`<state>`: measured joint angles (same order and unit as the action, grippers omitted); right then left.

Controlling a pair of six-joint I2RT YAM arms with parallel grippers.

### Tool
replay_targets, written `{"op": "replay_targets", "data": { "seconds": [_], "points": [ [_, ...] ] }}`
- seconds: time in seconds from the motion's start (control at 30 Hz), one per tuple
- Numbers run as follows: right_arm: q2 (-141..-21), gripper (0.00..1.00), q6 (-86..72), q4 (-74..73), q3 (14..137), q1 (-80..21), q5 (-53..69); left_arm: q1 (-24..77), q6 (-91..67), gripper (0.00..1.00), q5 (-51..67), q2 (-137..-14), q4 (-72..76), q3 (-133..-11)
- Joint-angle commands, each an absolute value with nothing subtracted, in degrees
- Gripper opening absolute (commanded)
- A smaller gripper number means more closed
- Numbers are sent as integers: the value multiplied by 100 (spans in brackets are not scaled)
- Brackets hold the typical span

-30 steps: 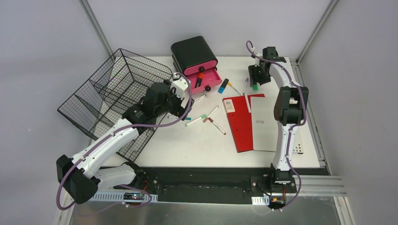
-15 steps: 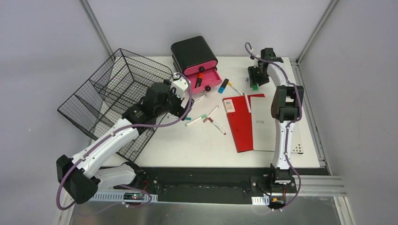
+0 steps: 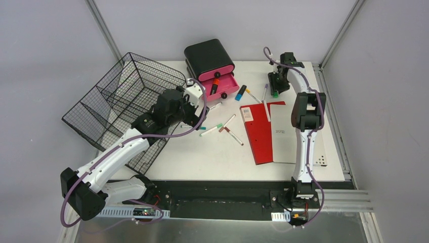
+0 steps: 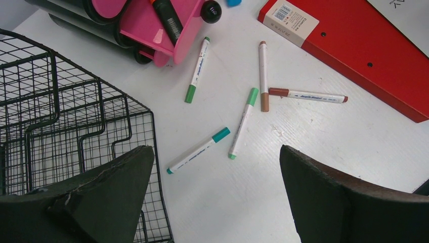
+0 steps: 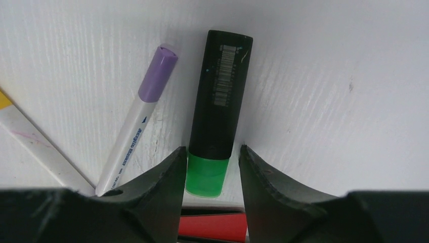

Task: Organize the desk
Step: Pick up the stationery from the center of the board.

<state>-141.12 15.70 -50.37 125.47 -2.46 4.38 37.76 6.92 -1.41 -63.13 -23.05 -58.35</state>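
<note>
The white desk [image 3: 202, 157] holds scattered pens. My right gripper [image 3: 275, 89] is at the far right, low over a black highlighter with a green cap [image 5: 220, 96]. Its jaws [image 5: 212, 149] are partly open and straddle the green cap; the left finger touches it and a thin gap shows at the right finger. My left gripper [image 3: 194, 120] hovers wide open and empty [image 4: 215, 150] above the desk beside the wire basket [image 3: 126, 96]. A teal-capped marker [image 4: 198, 150] lies just below it.
A black-and-pink drawer box [image 3: 210, 63] has its drawer open with an orange-capped highlighter [image 3: 214, 85] inside. A red folder [image 3: 260, 131] and a white notebook [image 3: 286, 131] lie at the right. Several markers [image 3: 225, 126] lie mid-desk. A purple-capped pen [image 5: 139, 136] lies beside the green highlighter.
My right gripper has come down slightly and settled around the green highlighter's cap. The left arm has not moved.
</note>
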Motion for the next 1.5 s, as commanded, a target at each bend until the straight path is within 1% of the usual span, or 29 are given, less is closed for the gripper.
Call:
{"op": "replay_targets", "data": {
  "seconds": [0.0, 0.1, 0.27, 0.43, 0.6, 0.73, 0.93, 1.2, 1.4, 1.47],
  "points": [
    [-14205, 43, 1718, -5091, 12642, -258, 132, 3727, 765, 99, -104, -6135, -2179, -5860],
    [-14174, 36, 1757, -5057, 12538, -259, 73, 3727, 764, 99, -101, -6127, -2179, -5861],
    [-13964, 17, 1722, -4918, 12251, -255, 146, 3727, 756, 99, -97, -6126, -2174, -5854],
    [-13371, 6, 1502, -4513, 11627, -238, 352, 3727, 756, 99, -56, -6136, -2175, -5850],
    [-12509, 1, 1276, -4044, 10812, -223, 713, 3727, 747, 99, -14, -6174, -2176, -5851],
    [-11927, 0, 1093, -3829, 10332, -213, 1062, 3727, 726, 99, -9, -6217, -2179, -5854],
    [-11160, 0, 905, -3887, 9846, -194, 1973, 3727, 701, 99, 188, -6290, -2169, -5862],
    [-9868, 0, 1185, -4246, 8786, -26, 4418, 3682, 556, 99, 630, -6269, -1924, -5765],
    [-9055, 0, 1508, -4529, 8000, -9, 5894, 3508, 186, 99, 1526, -6245, -1457, -5654],
    [-8792, 0, 1553, -4397, 7678, 53, 6362, 3462, -127, 99, 1848, -6222, -1178, -5586]
  ]
}}
